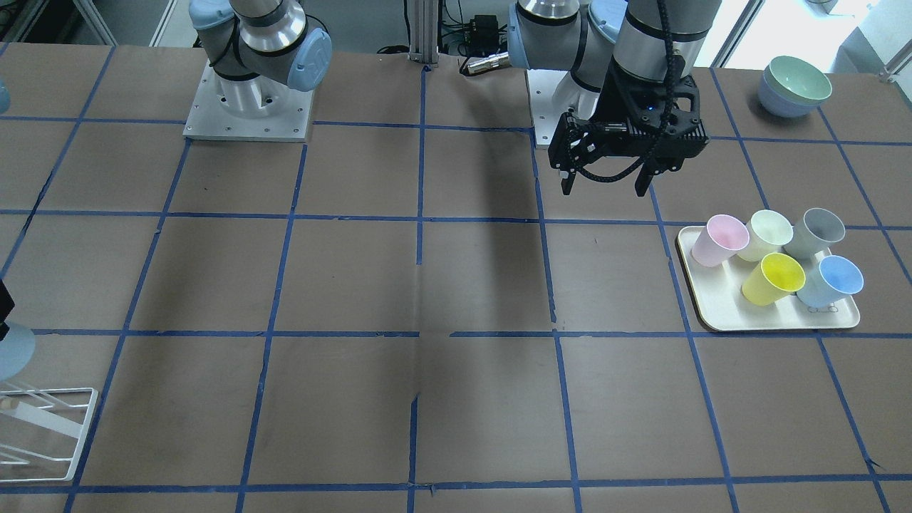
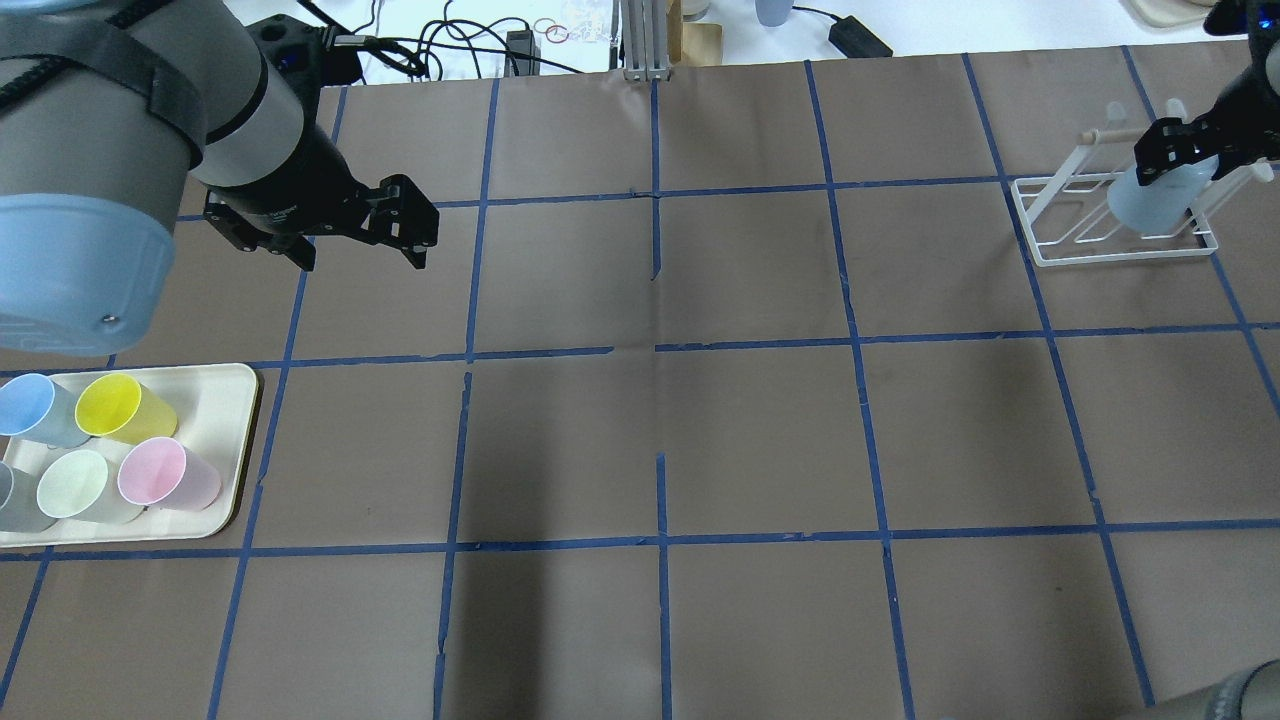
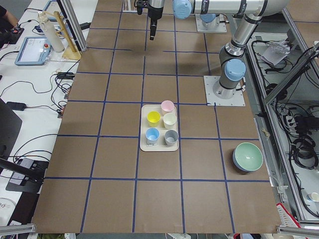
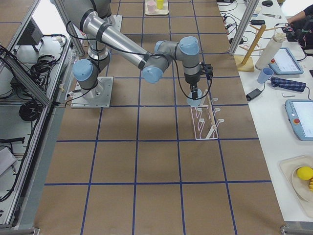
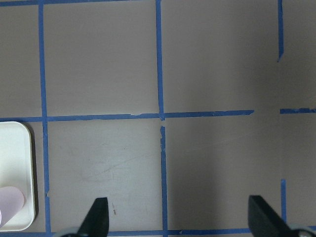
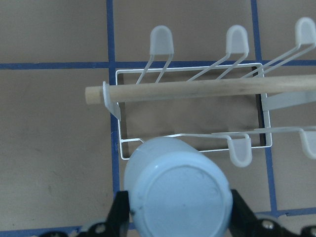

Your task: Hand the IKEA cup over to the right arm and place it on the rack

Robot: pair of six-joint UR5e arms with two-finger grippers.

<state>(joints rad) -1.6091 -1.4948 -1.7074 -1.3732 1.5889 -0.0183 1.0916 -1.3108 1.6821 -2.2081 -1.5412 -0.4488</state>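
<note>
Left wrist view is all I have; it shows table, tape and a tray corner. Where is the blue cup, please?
Observer: The right gripper holds the cup at the rack.
Operator: Which way up?
Observer: Upside down; its bottom faces the right wrist camera.
Operator: What is on the tray?
Observer: Five cups, one of them also blue.
</note>
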